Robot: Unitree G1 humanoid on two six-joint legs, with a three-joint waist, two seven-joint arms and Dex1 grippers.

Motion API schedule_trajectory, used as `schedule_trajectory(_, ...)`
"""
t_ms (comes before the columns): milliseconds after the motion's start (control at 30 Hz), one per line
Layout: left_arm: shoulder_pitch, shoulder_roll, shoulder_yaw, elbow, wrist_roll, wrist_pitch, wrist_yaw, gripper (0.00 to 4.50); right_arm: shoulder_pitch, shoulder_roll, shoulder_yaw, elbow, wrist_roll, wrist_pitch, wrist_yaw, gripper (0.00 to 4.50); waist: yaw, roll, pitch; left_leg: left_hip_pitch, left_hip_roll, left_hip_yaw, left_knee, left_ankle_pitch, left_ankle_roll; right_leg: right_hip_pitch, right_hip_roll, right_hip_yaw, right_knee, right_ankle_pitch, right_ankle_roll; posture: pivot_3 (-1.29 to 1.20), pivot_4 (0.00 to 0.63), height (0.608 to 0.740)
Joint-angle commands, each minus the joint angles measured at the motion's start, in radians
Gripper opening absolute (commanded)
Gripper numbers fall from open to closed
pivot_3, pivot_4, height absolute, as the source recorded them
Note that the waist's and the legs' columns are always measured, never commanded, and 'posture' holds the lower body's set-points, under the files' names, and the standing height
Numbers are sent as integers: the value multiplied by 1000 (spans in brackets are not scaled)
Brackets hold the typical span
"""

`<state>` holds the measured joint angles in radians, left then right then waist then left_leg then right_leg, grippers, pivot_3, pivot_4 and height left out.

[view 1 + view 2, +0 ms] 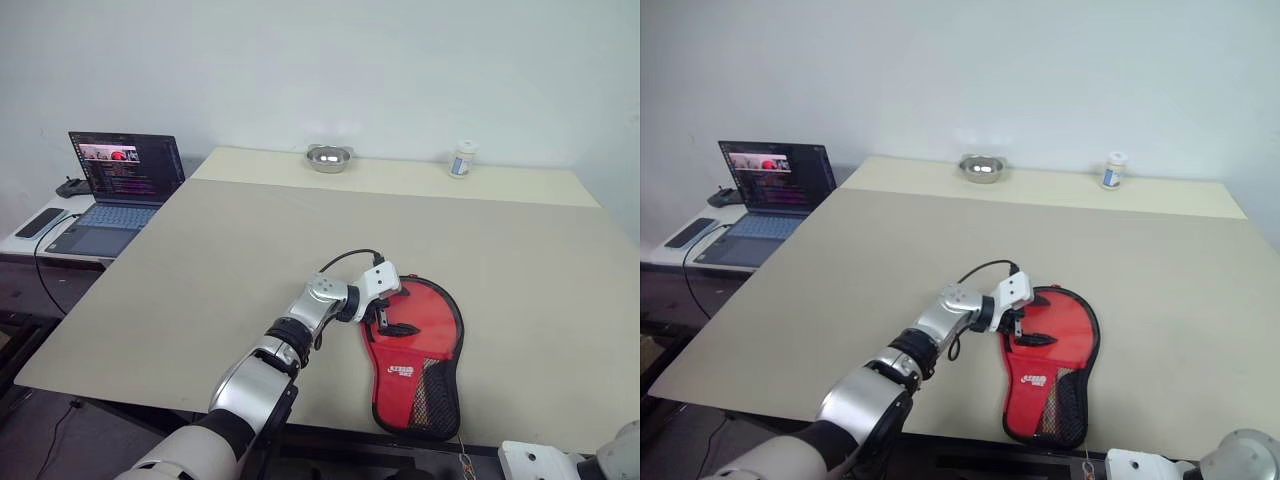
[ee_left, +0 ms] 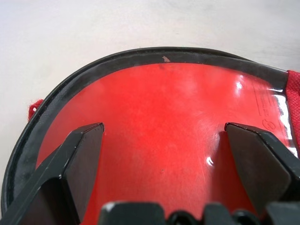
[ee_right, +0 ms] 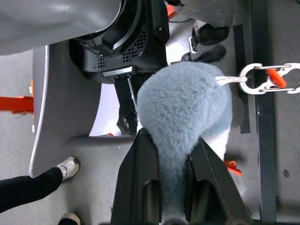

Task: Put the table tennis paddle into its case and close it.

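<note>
near the front edge: left end effector spread over the red case

near the front edge of the worktop [image 1: 250,230], toward its right side, the case [image 1: 425,350] lies flat with its red side up. white logo lettering sits on the red fabric just above the black mesh pocket at the narrow end, which points at the front edge; the letters are too small to read. a black zipper edge runs round the wide, rounded end. the table tennis paddle cannot be made out apart from the case.

the left end effector [image 1: 385,318] rests over the wide end of the case, its two black fingers [image 2: 79,159] standing wide apart above the glossy red surface, gripping nothing.

the right end effector [image 3: 171,164] is held off the worktop with its fingers nearly shut around a fluffy grey-blue tuft [image 3: 185,108].

at the far edge stand a small metal bowl [image 1: 329,158] and a white bottle [image 1: 461,159]; its label is unreadable. an open laptop [image 1: 115,190] sits on a side desk beyond the left edge.
</note>
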<state>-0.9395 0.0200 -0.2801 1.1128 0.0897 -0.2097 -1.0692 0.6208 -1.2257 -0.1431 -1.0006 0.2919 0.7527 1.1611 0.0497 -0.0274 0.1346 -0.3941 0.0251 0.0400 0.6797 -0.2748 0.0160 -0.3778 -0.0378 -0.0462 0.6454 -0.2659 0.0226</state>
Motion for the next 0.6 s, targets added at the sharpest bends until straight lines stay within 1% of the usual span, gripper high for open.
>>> schedule_trajectory(33, 37, -2, -50, 54, 69, 11, 6, 4500, -34, -12, 23, -37, 49, 34, 3, 169, 0, 0, 0, 0, 0, 0, 0, 0, 0, 0, 0, 0, 0, 0, 0, 0, 150, 740)
schedule_trajectory(100, 42, -4, -53, 48, 69, 9, 4, 4500, -60, -7, 14, -32, 83, 61, 8, 899, 0, 0, 0, 0, 0, 0, 0, 0, 0, 0, 0, 0, 0, 0, 0, 0, 150, 740)
schedule_trajectory(133, 45, -4, -53, 45, 69, 9, 3, 4500, -66, -9, 7, -33, 97, 71, 12, 1102, 0, 0, 0, 0, 0, 0, 0, 0, 0, 0, 0, 0, 0, 0, 0, 0, 150, 740)
schedule_trajectory(200, 48, -6, -54, 41, 67, 8, 1, 4500, -73, -9, -17, -38, 120, 82, 20, 1746, 0, 0, 0, 0, 0, 0, 0, 0, 0, 0, 0, 0, 0, 0, 0, 0, 150, 740)
schedule_trajectory(300, 50, -8, -52, 37, 64, 9, 0, 4500, -94, -1, -75, -46, 182, 112, 25, 2747, 0, 0, 0, 0, 0, 0, 0, 0, 0, 0, -1, 0, 0, 0, 0, 0, 150, 740)
schedule_trajectory(400, 51, -14, -48, 31, 59, 12, 0, 4500, -112, -3, -141, -47, 249, 143, 31, 3842, 1, 0, 0, 0, 0, 0, 0, 0, 0, 0, -1, 0, 0, 0, 0, 0, 150, 740)
schedule_trajectory(467, 52, -21, -45, 24, 54, 15, 2, 4500, -135, 4, -189, -45, 295, 174, 30, 4479, 0, 0, 0, 0, 0, 0, 0, 0, 0, 1, -1, 0, 0, 0, 0, 0, 150, 740)
schedule_trajectory(600, 55, -33, -32, -14, 34, 19, -1, 4500, -254, 25, -262, 30, 367, 213, -4, 4479, 0, 0, 0, 0, 0, 0, 0, 0, 0, 0, -1, 0, 0, 0, 0, 0, 150, 740)
